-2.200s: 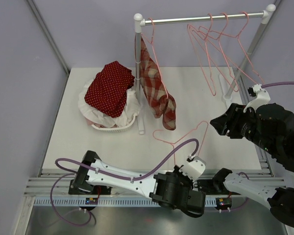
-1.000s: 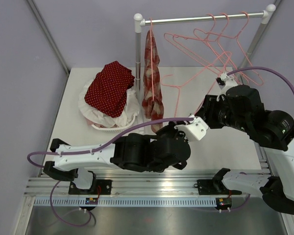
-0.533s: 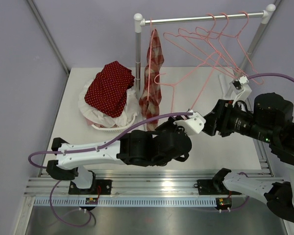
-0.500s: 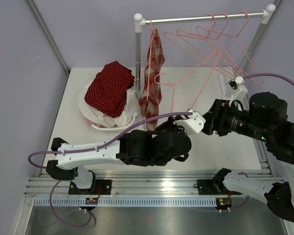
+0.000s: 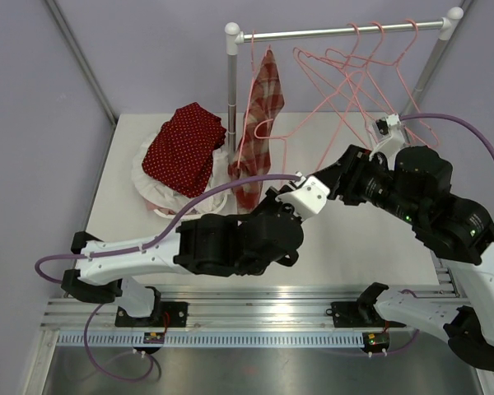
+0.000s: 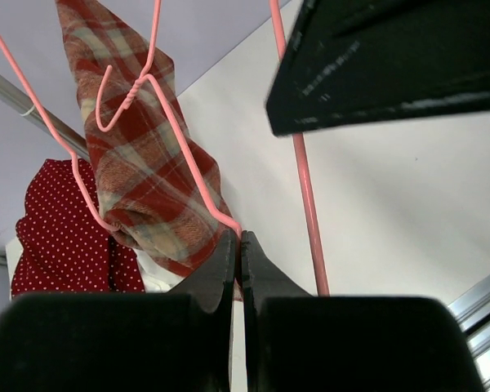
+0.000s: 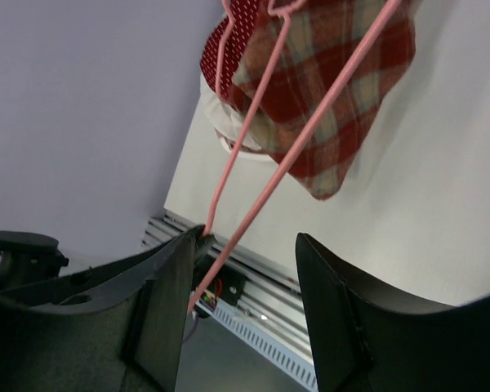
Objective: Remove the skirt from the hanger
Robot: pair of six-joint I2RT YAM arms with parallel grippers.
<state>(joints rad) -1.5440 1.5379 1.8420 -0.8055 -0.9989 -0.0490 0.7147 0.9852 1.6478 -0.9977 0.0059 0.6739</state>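
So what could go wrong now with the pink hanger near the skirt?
1. The left gripper pinches the thin hanger wire only at its fingertips, so the hanger may swivel or slip.
2. Its free hook hangs close to the plaid skirt and could snag it.

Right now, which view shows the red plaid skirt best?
Left wrist view: the red plaid skirt hangs large, the pink wire hanger across it. The top external view shows it small; the right wrist view cuts off its top.
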